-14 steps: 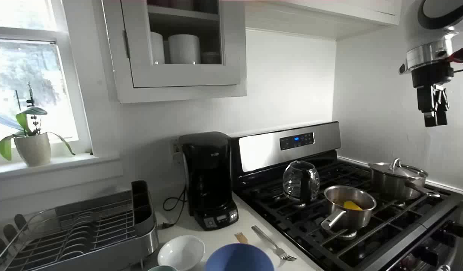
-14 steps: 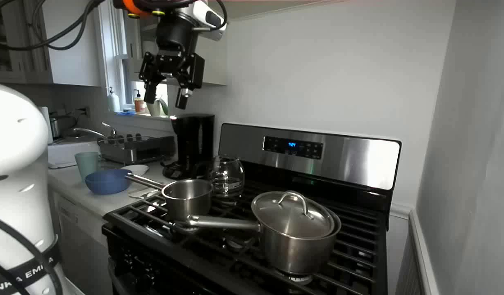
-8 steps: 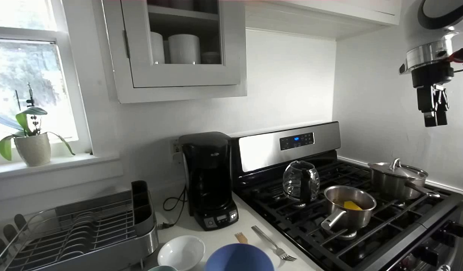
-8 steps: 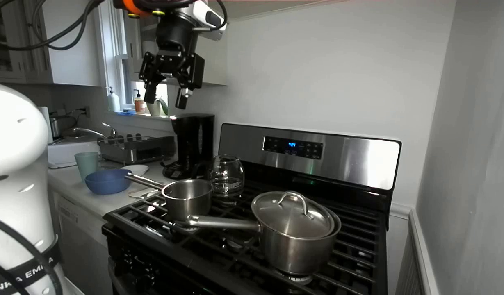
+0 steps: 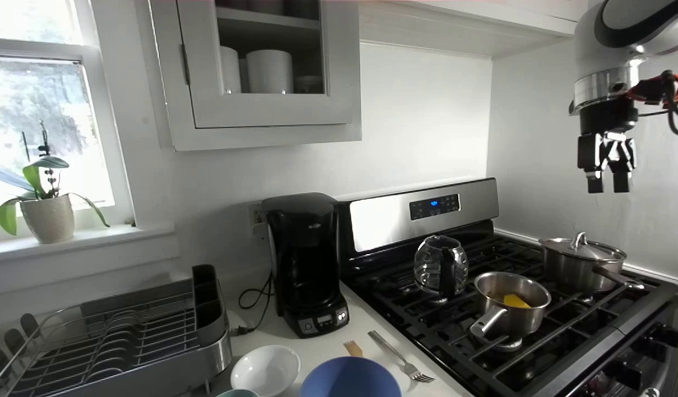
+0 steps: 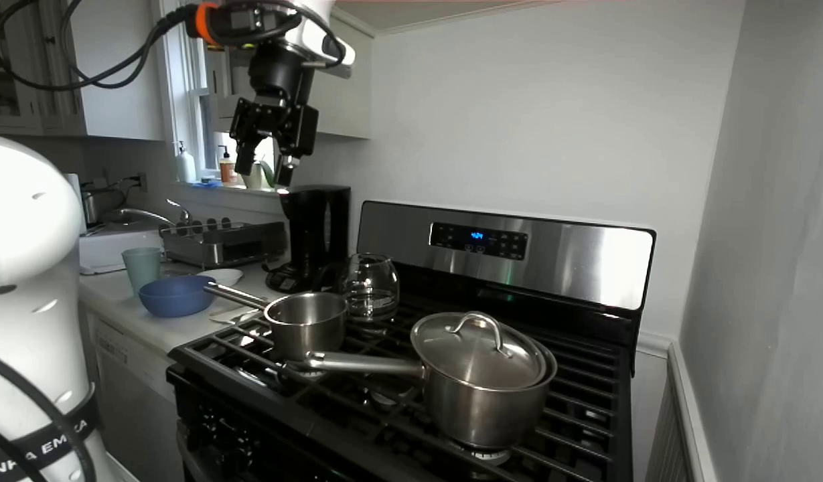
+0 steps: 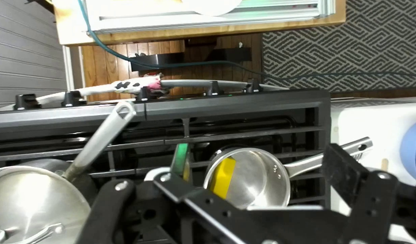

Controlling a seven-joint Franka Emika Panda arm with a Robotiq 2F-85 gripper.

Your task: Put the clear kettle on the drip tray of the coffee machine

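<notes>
The clear kettle (image 5: 427, 267) stands upright on the back burner grate beside the coffee machine, its black handle (image 5: 447, 273) facing the counter side. It also shows in an exterior view (image 6: 371, 288), partly behind the saucepan. The kettle is not visible in the wrist view. The black coffee machine (image 5: 303, 220) stands on the counter left of the stove; it also shows in an exterior view (image 6: 321, 221). Its drip tray (image 5: 316, 304) is bare at the bottom. My gripper (image 5: 608, 186) is open and empty, high above the stove, apart from the kettle; it also shows in the wrist view (image 7: 262, 166).
A steel saucepan (image 5: 512, 317) with a yellow item (image 5: 516, 301) stands in front of the kettle. A lidded silver pot (image 6: 485, 402) is on the stove. A blue bowl (image 5: 350, 380), white bowl (image 5: 266, 369), fork (image 5: 394, 353) and dish rack (image 5: 145, 353) are on the counter. A cabinet (image 5: 272, 113) hangs above.
My gripper has moved left and slightly down in the first exterior view and has turned, so its two fingers now show apart. The kettle and coffee machine have not moved.
</notes>
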